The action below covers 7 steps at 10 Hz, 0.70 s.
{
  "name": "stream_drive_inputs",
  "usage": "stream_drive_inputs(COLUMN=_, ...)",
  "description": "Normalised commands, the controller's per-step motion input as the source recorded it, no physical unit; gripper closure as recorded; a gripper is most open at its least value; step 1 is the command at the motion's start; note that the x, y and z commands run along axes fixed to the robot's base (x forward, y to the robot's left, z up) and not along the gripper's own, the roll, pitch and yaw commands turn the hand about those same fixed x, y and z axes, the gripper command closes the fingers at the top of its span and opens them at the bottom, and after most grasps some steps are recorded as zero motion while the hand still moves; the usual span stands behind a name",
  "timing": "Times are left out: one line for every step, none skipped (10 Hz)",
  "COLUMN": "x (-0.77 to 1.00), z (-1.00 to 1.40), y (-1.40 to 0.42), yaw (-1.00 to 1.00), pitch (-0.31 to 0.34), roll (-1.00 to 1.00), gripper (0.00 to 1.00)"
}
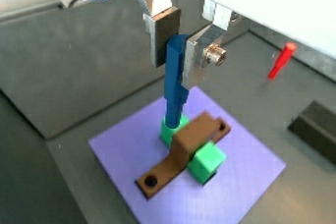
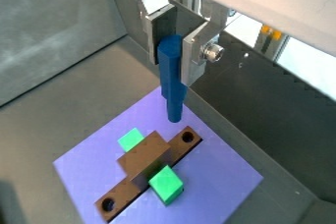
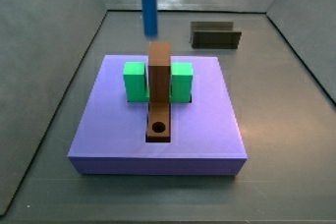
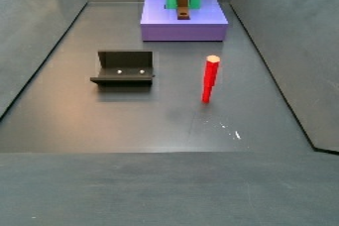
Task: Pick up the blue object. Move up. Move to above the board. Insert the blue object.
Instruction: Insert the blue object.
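My gripper (image 1: pixel 180 56) is shut on the upper end of the blue object (image 1: pixel 175 85), a slim straight rod that hangs upright; both wrist views show the hold (image 2: pixel 175 56). The rod (image 2: pixel 172 85) hangs in the air over the board (image 2: pixel 144 169), a narrow brown bracket with a raised middle between two green blocks (image 2: pixel 164 182). In a side view the rod (image 3: pixel 147 7) ends just above the far end of the bracket (image 3: pixel 159 85). The round hole (image 3: pixel 159 128) is at the bracket's near end. The gripper itself is out of both side views.
The bracket lies on a wide lavender slab (image 3: pixel 118 130) on the grey floor of a walled bin. A thin red stick (image 4: pixel 209 78) stands upright mid-floor. The dark fixture (image 4: pixel 123 68) stands to the left of it in that view.
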Motion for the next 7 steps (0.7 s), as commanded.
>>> stream_drive_inputs(x=0.0, z=-0.89, y=-0.36, yaw=-0.22, pitch=0.0, roll=0.0, gripper=1.0)
stream_drive_inputs(x=0.0, z=-0.85, y=-0.21, yaw=-0.12, pitch=-0.026, roll=-0.06, gripper=1.0)
stream_drive_inputs(x=-0.02, z=-0.74, y=-0.09, yaw=0.0, pitch=-0.094, roll=-0.02, gripper=1.0)
stream_drive_inputs(x=0.0, z=-0.63, y=0.0, yaw=0.0, pitch=-0.027, roll=0.0, gripper=1.0)
stream_drive_inputs(x=0.0, z=-0.49, y=-0.03, yaw=0.0, pitch=-0.027, roll=0.04, gripper=1.0)
stream_drive_inputs(x=0.0, z=-0.51, y=-0.07, yaw=0.0, pitch=-0.021, roll=0.05, gripper=1.0)
stream_drive_inputs(x=0.0, z=-0.46, y=-0.12, yaw=0.0, pitch=-0.027, roll=0.0, gripper=1.0)
